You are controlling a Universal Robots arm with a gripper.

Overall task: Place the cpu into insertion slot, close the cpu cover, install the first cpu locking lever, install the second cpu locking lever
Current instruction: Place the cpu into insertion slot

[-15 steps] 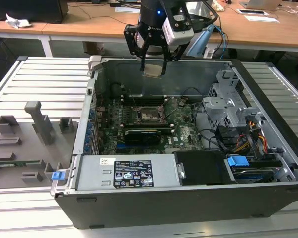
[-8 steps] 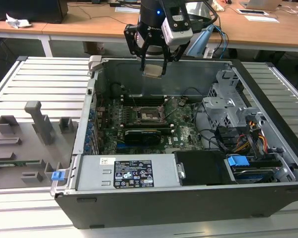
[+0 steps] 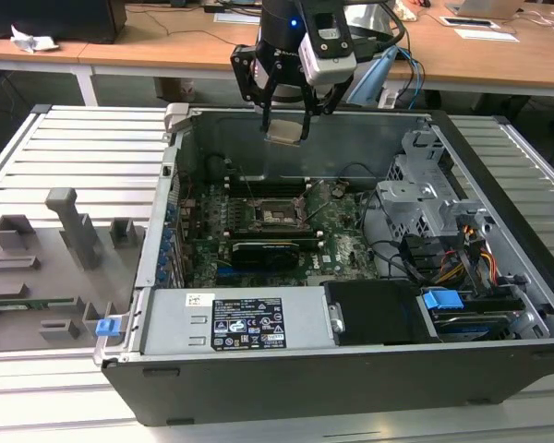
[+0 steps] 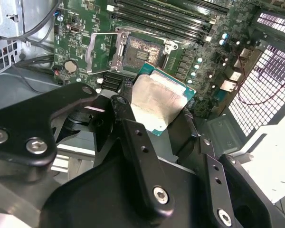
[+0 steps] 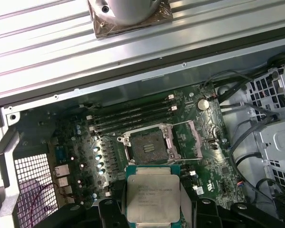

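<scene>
Your black hand [image 3: 286, 127] grips the small square silver-topped cpu [image 5: 151, 197] by two opposite edges, held flat above the open grey computer case [image 3: 166, 318]. The square black insertion slot [image 5: 147, 145] lies well below it, mid-motherboard, with its thin metal cpu cover [image 5: 190, 140] flipped open beside it.

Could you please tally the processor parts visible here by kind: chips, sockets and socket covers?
cpu: 1
insertion slot: 1
cpu cover: 1
Total: 3
</scene>
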